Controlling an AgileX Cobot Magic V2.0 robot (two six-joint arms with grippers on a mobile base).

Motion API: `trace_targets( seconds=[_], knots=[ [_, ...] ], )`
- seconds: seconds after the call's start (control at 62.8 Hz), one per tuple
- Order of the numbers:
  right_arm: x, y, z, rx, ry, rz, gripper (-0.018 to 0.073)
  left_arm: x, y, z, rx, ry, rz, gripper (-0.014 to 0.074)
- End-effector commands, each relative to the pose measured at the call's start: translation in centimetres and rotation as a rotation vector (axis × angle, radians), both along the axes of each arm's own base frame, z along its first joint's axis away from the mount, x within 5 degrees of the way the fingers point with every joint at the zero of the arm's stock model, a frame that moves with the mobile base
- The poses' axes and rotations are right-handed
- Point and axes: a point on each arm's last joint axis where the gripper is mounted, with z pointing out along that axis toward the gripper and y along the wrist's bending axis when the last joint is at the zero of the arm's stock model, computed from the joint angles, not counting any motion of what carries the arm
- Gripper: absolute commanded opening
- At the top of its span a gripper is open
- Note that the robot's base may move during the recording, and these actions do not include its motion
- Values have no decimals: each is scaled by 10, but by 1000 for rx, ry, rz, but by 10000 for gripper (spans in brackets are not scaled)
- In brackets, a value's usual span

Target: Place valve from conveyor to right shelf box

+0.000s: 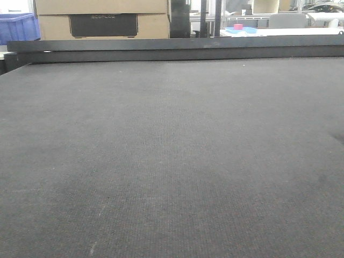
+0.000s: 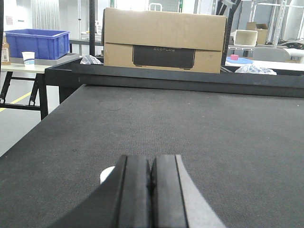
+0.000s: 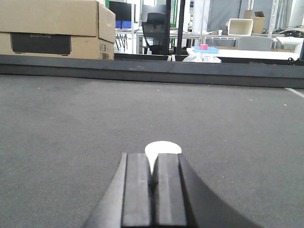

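Front view, conveyor (image 1: 172,161): dark woven belt fills the frame, with a black bar (image 1: 172,51) along its far edge. A cardboard box (image 1: 102,19) stands beyond, far left.
Front view, valve: not in sight; the shelf box likewise.
Left wrist view, left hand (image 2: 151,190): pads pressed together, nothing held, low over the near belt.
Right wrist view, right hand (image 3: 153,194): pads together, empty; white valve just ahead.
Step, judged: reaching for the valve. Spread the picking hand fully before descent. Approach now that the valve shows. Favour the right arm for the right-side shelf.
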Motion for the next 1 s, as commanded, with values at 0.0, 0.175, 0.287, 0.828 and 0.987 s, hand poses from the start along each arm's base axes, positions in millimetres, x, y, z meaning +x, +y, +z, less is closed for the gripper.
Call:
trace_targets(
  seconds=[0.0, 0.175, 0.287, 0.828, 0.987],
  knots=[
    [0, 0, 2, -11, -24, -1, -162, -1, 0, 3, -6, -23, 2, -111],
    [0, 0, 2, -11, -24, -1, -162, -1, 0, 3, -6, -23, 2, -111],
    [0, 0, 2, -11, -24, -1, -162, -1, 0, 3, -6, -23, 2, -111],
    [0, 0, 2, -11, -24, -1, -162, -1, 0, 3, -6, -23, 2, -111],
    [-1, -1, 6, -6, -64, -6, -162, -1, 0, 7, -10, -69, 1, -111]
  ],
)
